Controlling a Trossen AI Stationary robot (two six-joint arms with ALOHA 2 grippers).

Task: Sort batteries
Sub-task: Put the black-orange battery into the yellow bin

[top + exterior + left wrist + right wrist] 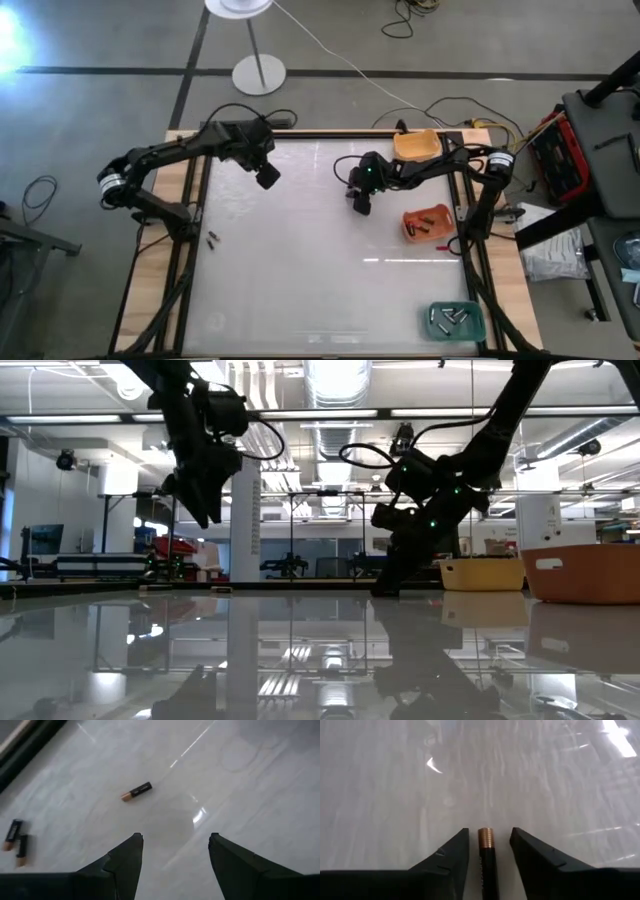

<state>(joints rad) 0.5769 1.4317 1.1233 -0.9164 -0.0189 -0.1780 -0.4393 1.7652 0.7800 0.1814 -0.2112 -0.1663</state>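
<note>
My right gripper (360, 207) (489, 834) is down at the table near its middle and open. One dark battery with a copper end (487, 855) lies between its fingers, with a gap on each side. My left gripper (268, 180) (175, 840) hangs open above the table's far left part. Below it lies a dark, copper-tipped battery (136, 791). Two more batteries (15, 842) (212, 239) lie side by side near the left edge. An orange tray (409, 228) holds dark batteries, and a green tray (434, 327) holds silvery ones.
A yellow-orange bin (417, 145) stands at the far right edge, behind the right arm. The orange tray is close to the right arm's base post (470, 215), and the green tray is in the near right corner. The glossy white tabletop (300, 280) lies bare between the arms.
</note>
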